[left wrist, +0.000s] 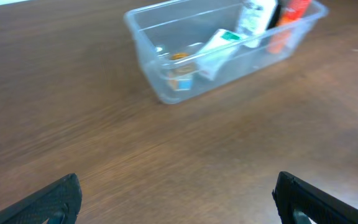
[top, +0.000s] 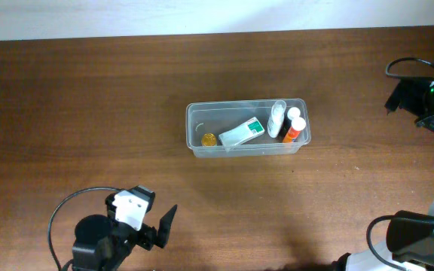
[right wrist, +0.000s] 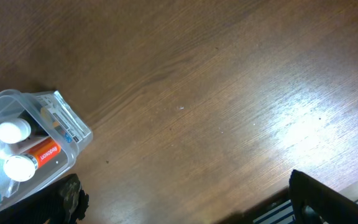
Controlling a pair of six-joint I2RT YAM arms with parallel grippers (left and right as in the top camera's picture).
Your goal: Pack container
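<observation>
Centrally on the dark brown wooden worktop (top: pixel 89 113) sits the clear, colourless plastic rectangular container (top: pixel 191 120) with rounded corners and a rim, its long side running left to right in the overhead view. Five things lie inside it. A small round gold item (top: pixel 209 139) rests at the left end. Beside it, a flat white-and-green packet (top: pixel 242 133) lies tilted across the middle. At the right end, a white plastic bottle (top: pixel 277 118), a dark bottle with a white cap and an orange bottle with a white cap (top: pixel 294 129) lie side by side, touching or nearly so.

The left wrist view sees the tub from a low angle through its clear wall, the packet leaning up on one end, which the overhead view flattens. The right wrist view catches only the right-hand end of the container, looking down on the two white caps; it alone shows a printed label (right wrist: pixel 64 121) on that end wall, and dark print on the orange bottle's side. Only the overhead view shows a black cable (top: pixel 59 218) looping beside the left arm at the near edge.

The left claw (left wrist: pixel 178 202) stands wide apart and empty, well short of the container. The right claw (right wrist: pixel 188 205) is likewise spread wide with nothing between its fingers, the container's end near its left finger.
</observation>
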